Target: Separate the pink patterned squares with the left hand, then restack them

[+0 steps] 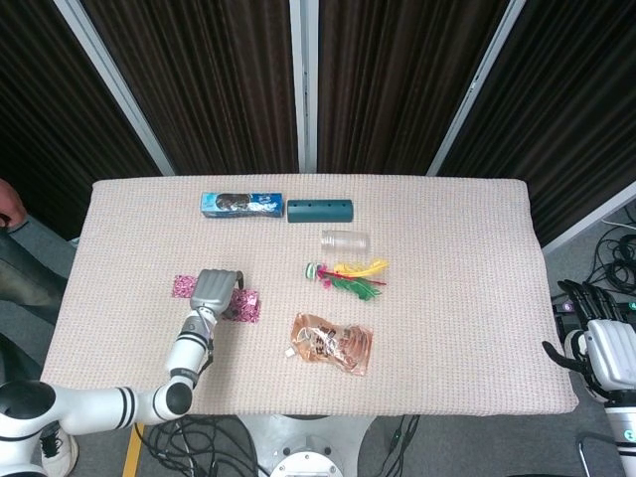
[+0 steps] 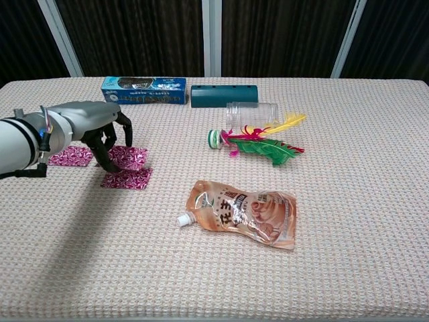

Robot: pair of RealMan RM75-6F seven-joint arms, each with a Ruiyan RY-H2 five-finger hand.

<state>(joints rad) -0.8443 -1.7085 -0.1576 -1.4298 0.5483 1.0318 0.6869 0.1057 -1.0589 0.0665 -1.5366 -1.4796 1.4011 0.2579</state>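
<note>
Three pink patterned squares lie at the left of the table. My left hand [image 2: 92,123] [image 1: 214,288] reaches down over the middle square [image 2: 134,155] and pinches it at its left edge, low over the cloth. That square overlaps the top edge of the nearer square [image 2: 127,179]. The two show as one pink patch [image 1: 245,304] in the head view. A third square [image 2: 70,156] [image 1: 182,286] lies apart to the left, partly behind the hand. My right hand [image 1: 604,348] hangs off the table's lower right corner, fingers apart and holding nothing.
A blue box [image 2: 143,90] and a teal case [image 2: 224,95] lie along the far side. A clear jar [image 2: 251,113] and a feathered shuttlecock [image 2: 258,143] sit mid-table. An orange spouted pouch [image 2: 242,213] lies nearer the front.
</note>
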